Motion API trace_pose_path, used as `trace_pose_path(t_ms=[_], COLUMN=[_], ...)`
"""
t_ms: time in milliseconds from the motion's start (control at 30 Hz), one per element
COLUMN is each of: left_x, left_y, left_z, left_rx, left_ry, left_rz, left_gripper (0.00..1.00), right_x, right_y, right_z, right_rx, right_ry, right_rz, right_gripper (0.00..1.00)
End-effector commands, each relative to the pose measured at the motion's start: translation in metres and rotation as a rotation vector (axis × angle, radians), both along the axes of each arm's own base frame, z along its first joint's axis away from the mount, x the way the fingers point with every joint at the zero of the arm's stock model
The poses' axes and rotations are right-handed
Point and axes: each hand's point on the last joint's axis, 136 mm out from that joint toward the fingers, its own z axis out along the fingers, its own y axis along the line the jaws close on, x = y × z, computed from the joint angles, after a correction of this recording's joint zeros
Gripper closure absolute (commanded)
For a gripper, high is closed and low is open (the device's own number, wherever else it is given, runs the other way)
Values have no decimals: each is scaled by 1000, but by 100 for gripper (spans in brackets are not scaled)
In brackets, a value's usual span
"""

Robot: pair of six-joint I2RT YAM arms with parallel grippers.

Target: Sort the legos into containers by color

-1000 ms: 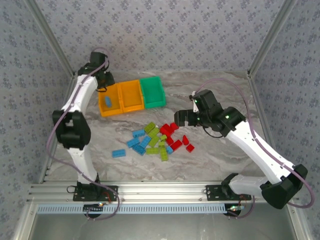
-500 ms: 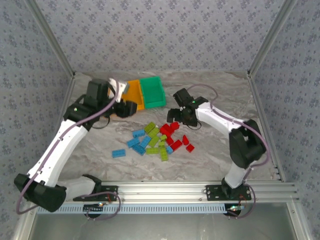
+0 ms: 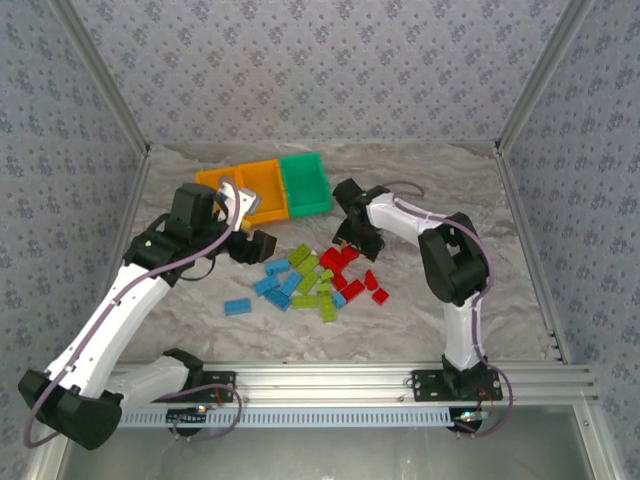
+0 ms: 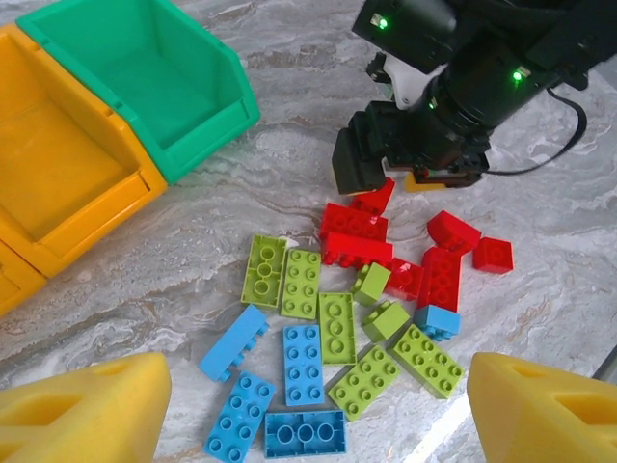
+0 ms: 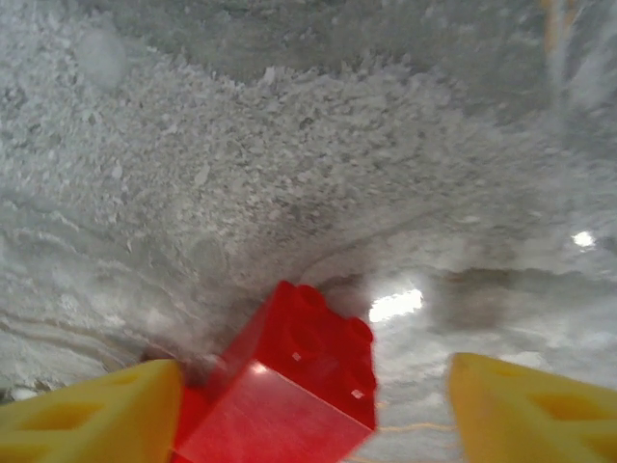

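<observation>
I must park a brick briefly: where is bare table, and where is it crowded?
Bare table lies right of the red bricks toward the side wall, and between the bricks and the near rail. Crowded: between bins and bricks, around the left gripper and right gripper.

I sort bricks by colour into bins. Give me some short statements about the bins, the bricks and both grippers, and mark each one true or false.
1. The green bin already has bricks in it. False: it is empty.
2. A red brick lies between the fingers of the right gripper. True.
3. The left gripper holds a brick. False: its fingers stand wide apart with nothing between them.
4. The green bin stands at one end of the row, beside an orange bin. True.
</observation>
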Motion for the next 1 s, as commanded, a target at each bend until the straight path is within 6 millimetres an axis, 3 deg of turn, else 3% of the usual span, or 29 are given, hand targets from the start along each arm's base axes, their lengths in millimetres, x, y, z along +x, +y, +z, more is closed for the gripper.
trace_pose_path(t_ms=[0, 67, 133, 300, 400, 467, 500, 567, 633, 800, 967], left_x=[4, 5, 7, 15, 20, 24, 27, 32, 37, 47, 42], left_y=[-4, -4, -3, -4, -3, 2, 4, 11, 17, 30, 39], left_z=[2, -1, -2, 0, 12, 16, 16, 12, 4, -12, -25], left_rx=[-3, 9, 21, 26, -5, -31, -41, -64, -84, -139, -191], left_ry=[-44, -44, -51, -81, -101, -102, -94, -65, -25, 82, 149], left_rz=[-28, -33, -34, -25, 14, 79, 114, 198, 286, 486, 595], left_gripper=[18, 18, 17, 16, 15, 14, 14, 13, 13, 13, 13], right_x=[-17, -21, -20, -11, 18, 40, 47, 55, 53, 72, 114], right_y=[-3, -5, -7, -20, -45, -43, -34, 7, 36, 64, 96], right_z=[-21, -27, -26, 1, 60, 113, 135, 178, 202, 201, 181], right_rx=[0, 6, 12, -21, -85, -68, -29, 147, 239, 55, 14], right_ry=[139, 154, 142, 69, -123, -317, -393, -534, -598, -572, -582], right_rz=[-53, -74, -82, -83, -43, 73, 146, 382, 566, 800, 816], right_gripper=[37, 39, 48, 70, 81, 83, 83, 79, 75, 74, 76])
